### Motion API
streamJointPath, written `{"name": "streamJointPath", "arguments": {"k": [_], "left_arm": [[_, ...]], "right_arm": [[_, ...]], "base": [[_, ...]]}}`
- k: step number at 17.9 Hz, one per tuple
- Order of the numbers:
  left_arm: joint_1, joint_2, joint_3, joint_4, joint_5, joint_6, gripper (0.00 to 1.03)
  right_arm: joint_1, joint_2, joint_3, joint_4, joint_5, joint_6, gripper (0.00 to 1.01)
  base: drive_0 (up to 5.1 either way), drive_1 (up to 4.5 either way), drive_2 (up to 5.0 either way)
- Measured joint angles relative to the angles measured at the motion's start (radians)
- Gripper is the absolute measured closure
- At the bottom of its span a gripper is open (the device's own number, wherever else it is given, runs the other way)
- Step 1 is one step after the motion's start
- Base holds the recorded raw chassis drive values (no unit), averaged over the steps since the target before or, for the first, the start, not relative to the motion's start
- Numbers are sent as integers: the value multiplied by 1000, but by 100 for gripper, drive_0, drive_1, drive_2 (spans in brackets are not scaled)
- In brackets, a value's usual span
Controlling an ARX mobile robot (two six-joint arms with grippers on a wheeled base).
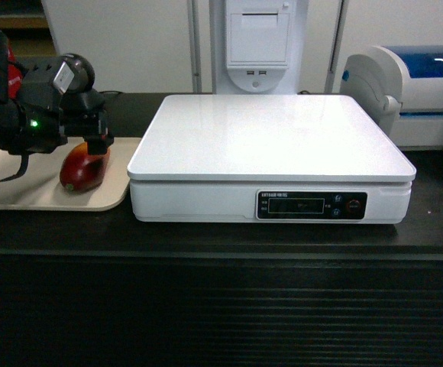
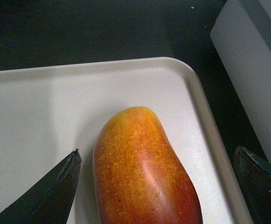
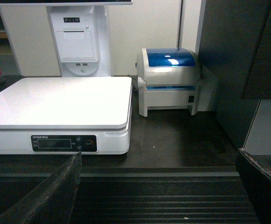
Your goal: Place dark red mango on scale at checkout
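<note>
The dark red mango (image 1: 82, 170) (image 2: 145, 172) lies on a beige tray (image 1: 23, 191) (image 2: 42, 107) at the left of the black checkout counter (image 1: 221, 237) (image 3: 173, 140), yellow-orange end pointing away from the wrist camera. My left gripper (image 1: 95, 145) (image 2: 157, 151) is open just above it, one finger on each side with gaps showing. To the right of the tray stands the white scale (image 1: 271, 134) (image 3: 60, 98) (image 2: 252, 60), its top bare. My right gripper (image 3: 160, 153) is open and empty, low in front of the counter's ribbed face; the head view does not show it.
A white-and-blue printer (image 1: 416, 84) (image 3: 168, 79) stands behind the scale's right end. A white receipt unit (image 1: 258, 46) rises behind the scale. A dark wall panel (image 3: 238, 56) closes the counter's right side.
</note>
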Motion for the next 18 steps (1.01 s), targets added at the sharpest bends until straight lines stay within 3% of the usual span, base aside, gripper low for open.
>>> {"name": "streamJointPath", "arguments": {"k": [4,13,15,18], "left_arm": [[8,45,43,-49,38,-4,5],[26,132,150,-183,20,0,5],[33,115,115,-126,37,-10,38],[33,84,74,-115,37,-10,40]], "right_arm": [[0,0,0,0,0,0,3],[0,0,0,0,0,0,3],[0,0,0,0,0,0,3],[0,0,0,0,0,0,3]], "base": [[0,0,0],[0,0,0],[0,0,0],[0,0,0]]}}
